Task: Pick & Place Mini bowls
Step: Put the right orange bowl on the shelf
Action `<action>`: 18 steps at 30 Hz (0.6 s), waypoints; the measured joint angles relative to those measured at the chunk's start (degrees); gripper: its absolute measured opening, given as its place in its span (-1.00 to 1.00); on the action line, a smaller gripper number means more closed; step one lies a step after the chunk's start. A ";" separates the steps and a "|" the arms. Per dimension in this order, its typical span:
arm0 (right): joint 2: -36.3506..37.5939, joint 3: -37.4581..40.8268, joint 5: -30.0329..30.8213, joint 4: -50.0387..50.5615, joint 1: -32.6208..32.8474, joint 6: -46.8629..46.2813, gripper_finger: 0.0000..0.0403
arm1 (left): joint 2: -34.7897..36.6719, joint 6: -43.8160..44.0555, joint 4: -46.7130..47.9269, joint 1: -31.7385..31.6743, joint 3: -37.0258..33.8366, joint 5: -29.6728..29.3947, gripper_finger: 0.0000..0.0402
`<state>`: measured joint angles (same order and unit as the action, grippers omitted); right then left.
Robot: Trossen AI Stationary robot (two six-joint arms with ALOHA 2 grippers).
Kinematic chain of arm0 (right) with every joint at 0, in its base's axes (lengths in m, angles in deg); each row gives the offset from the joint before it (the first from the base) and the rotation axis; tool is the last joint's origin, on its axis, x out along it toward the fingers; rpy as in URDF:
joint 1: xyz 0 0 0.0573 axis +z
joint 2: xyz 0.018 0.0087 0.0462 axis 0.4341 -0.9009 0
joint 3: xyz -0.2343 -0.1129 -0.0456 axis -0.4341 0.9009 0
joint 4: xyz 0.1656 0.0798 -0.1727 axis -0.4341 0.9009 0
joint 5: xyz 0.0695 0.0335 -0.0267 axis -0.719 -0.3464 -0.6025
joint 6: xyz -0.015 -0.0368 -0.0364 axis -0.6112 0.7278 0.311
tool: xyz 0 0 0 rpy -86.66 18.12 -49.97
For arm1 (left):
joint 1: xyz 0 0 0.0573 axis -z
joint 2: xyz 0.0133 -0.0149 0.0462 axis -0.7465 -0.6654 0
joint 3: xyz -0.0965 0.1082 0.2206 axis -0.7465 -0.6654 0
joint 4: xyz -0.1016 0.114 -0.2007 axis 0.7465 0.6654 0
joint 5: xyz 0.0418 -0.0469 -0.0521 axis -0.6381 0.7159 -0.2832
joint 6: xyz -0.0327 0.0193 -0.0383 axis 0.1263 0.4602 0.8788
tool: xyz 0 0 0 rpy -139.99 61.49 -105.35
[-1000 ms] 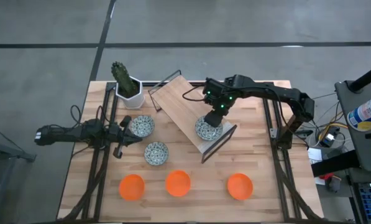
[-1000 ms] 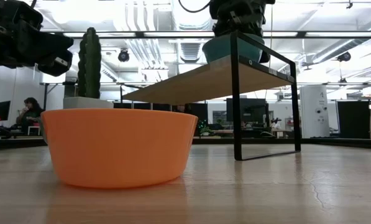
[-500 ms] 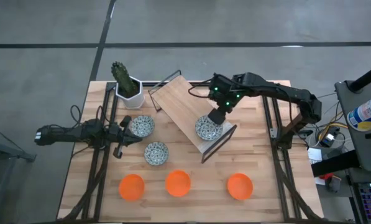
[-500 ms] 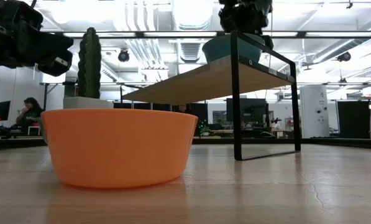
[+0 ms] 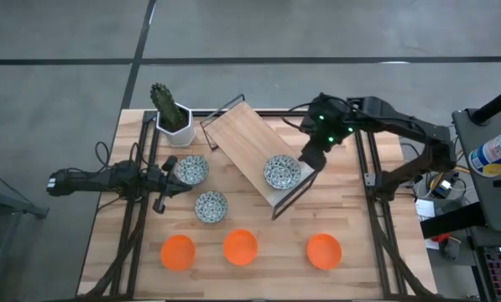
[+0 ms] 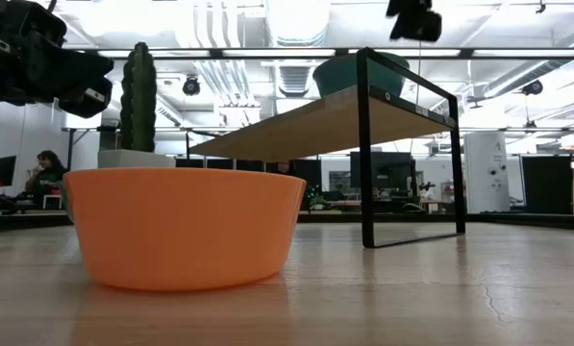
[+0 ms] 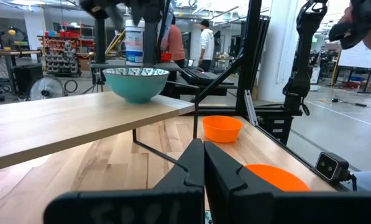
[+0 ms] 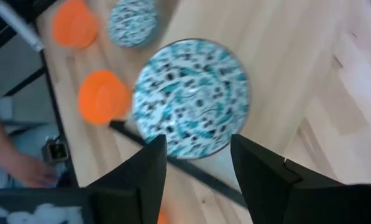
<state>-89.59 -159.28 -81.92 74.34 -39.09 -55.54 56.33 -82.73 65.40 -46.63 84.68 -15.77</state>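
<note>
Your right hand [image 5: 310, 158] hangs open and empty beside the white floral bowl [image 5: 281, 172] near the slanted wooden shelf's [image 5: 243, 143] edge; a nudge could tip it off.

You see two matte black, six-joint arms. The right arm [image 5: 384, 117] is built from slim tubular links with rounded joint housings; note the small green indicator lights near its wrist and a thin black cable looping beside it. The right gripper [image 8: 197, 171] has two broad, flat-faced, dark angular fingers [image 8: 263, 171]. The left arm [image 5: 99, 179] is likewise black, with loose cabling along its length. The left gripper [image 7: 204, 174] shows two dark wedge-shaped fingers with smooth moulded faces.
</note>
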 joint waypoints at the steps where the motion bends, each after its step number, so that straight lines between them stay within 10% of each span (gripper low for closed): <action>1: 0.67 0.04 0.00 -0.04 0.91 0.15 -0.14 | 0.00 0.00 0.00 0.01 0.00 0.00 -1.00; 18: 1.51 8.99 7.56 -0.84 23.45 -9.68 -0.23 | 0.01 0.01 0.00 0.01 -0.01 -0.01 -1.00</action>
<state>-88.08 -150.29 -74.36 73.51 -15.64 -65.22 56.34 -82.72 65.40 -46.62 84.66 -15.78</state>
